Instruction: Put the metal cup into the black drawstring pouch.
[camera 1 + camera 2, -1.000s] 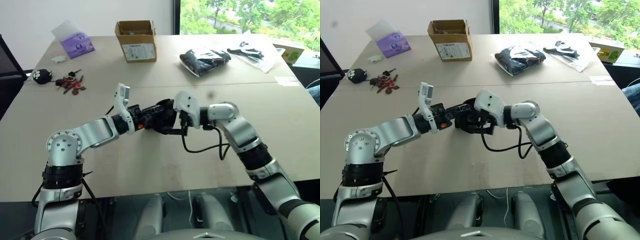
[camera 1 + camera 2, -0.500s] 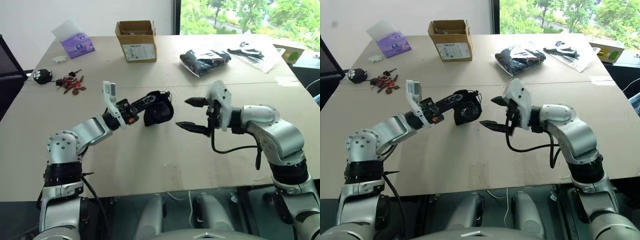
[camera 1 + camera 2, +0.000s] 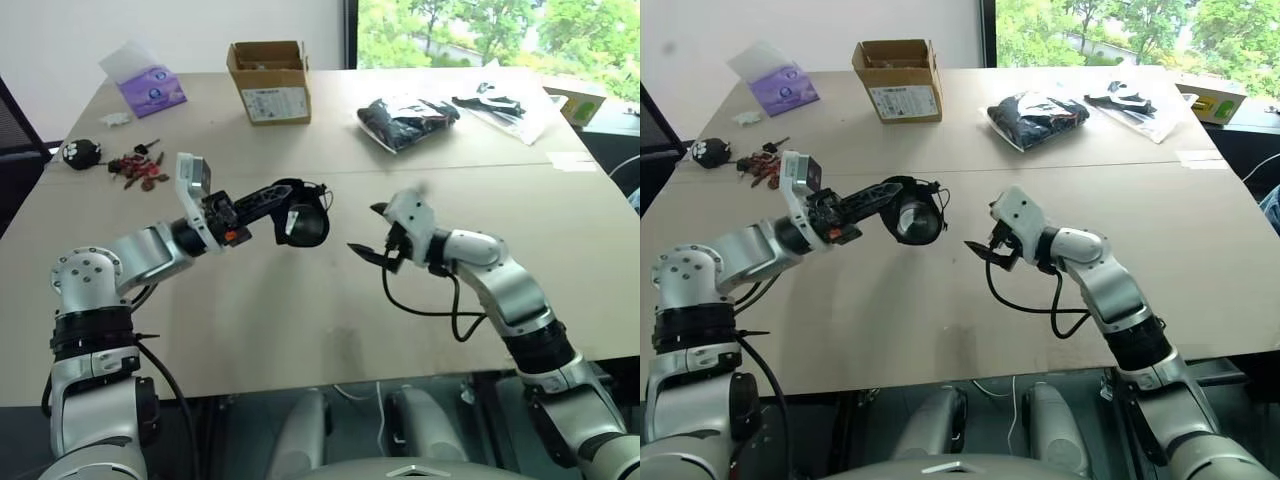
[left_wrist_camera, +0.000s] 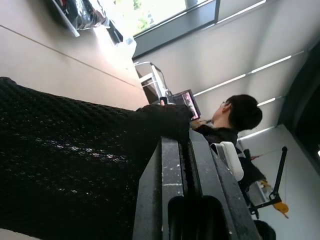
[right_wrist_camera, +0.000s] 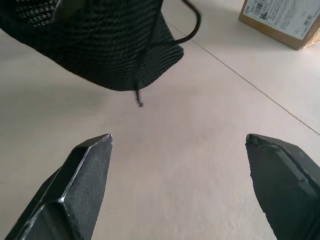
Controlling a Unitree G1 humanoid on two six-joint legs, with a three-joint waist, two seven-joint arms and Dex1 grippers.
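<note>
My left gripper (image 3: 290, 196) is shut on the top edge of the black drawstring pouch (image 3: 307, 222) and holds it in the air above the middle of the table (image 3: 300, 330). The pouch hangs bulging below the fingers (image 4: 172, 165), its cord (image 5: 141, 95) dangling. The mesh fabric of the pouch (image 4: 60, 160) lies pinched in the left wrist view. To the right of the pouch and apart from it, my right gripper (image 3: 367, 229) points at it, open, with nothing between its fingers (image 5: 75, 190). The metal cup is hidden.
At the table's far side stand a cardboard box (image 3: 270, 80) and a purple packet (image 3: 150, 86). Keys and a small black toy (image 3: 125, 163) lie far left. Black items in clear plastic wrap (image 3: 408, 112) lie far right. A seated person (image 4: 240, 115) is in the background.
A second ago my right gripper was up against the pouch. It has pulled away to the right, open, and sunk a little. My left gripper has carried the pouch leftward.
</note>
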